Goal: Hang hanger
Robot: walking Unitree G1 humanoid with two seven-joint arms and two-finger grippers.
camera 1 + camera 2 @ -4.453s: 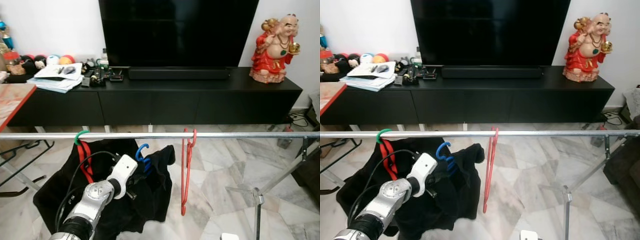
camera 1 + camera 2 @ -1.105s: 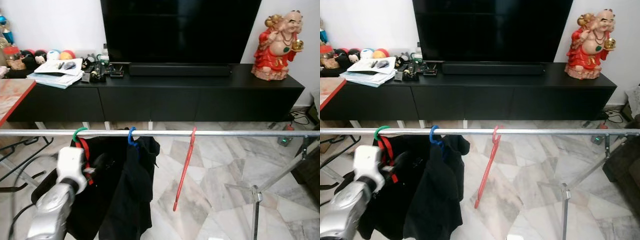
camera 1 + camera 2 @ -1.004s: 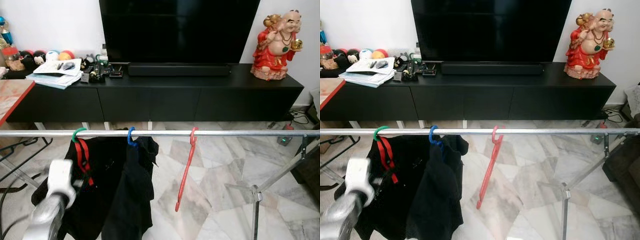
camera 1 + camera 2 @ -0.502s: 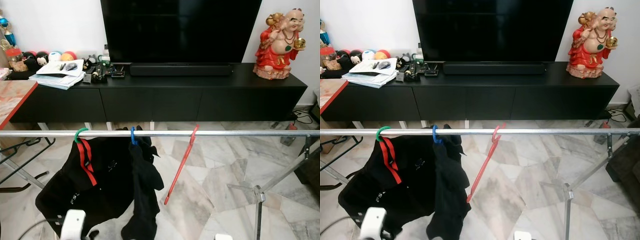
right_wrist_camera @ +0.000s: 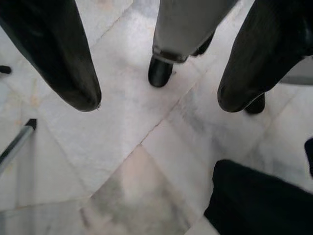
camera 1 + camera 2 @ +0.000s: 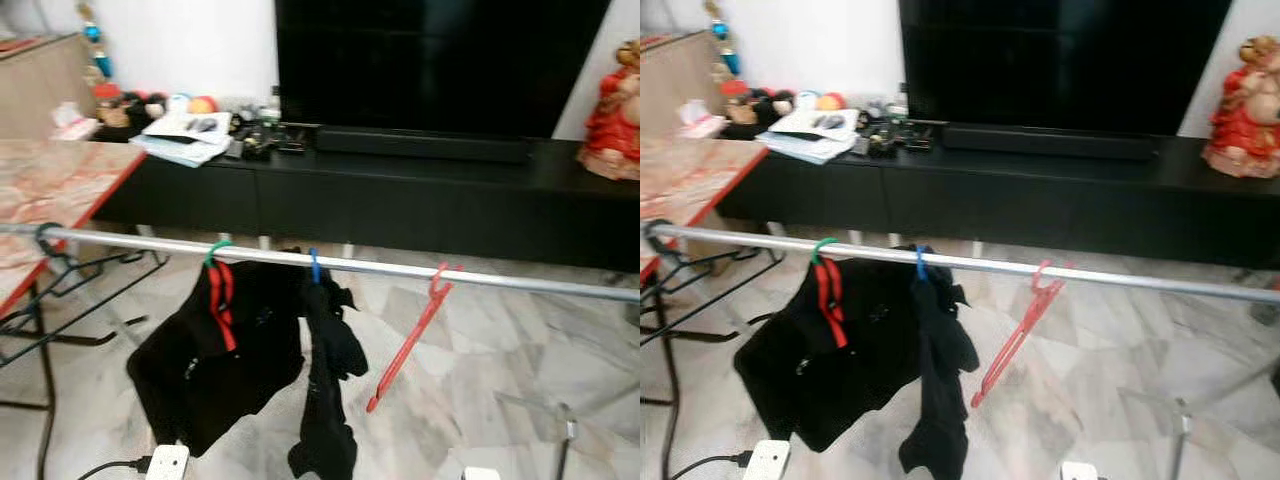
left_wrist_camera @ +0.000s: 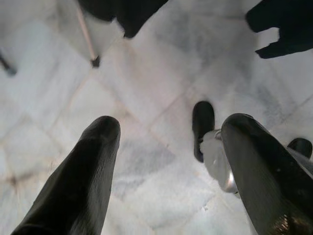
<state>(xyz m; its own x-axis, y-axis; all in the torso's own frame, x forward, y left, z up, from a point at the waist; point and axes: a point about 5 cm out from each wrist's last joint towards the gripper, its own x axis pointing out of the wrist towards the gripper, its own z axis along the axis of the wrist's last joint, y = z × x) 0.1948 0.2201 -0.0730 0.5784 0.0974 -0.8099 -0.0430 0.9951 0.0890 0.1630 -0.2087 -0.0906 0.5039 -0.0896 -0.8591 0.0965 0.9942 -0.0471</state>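
Along the metal rail (image 6: 380, 268), from left to right, hang a green-hooked hanger (image 6: 216, 250) carrying a black jacket with red trim (image 6: 215, 350), a blue hanger (image 6: 314, 266) carrying a dark garment (image 6: 330, 390) that droops toward the marble floor (image 6: 470, 380), and a bare red hanger (image 6: 410, 335) tilted at a slant. All three hooks sit over the rail, so the hanging looks done; nothing seems left but to move off. The head views are somewhat blurred.

Both arms hang low. The head views give the rail, the black TV console (image 6: 1060, 200) and the red figurine (image 6: 1245, 95) on it. The wrist views instead look down at the floor: the left gripper (image 7: 168, 142) has its fingers spread apart and empty, over a rack foot and the robot's own feet; the right gripper (image 5: 159, 100) is likewise released, holding nothing, with a patch of dark cloth just beyond it.
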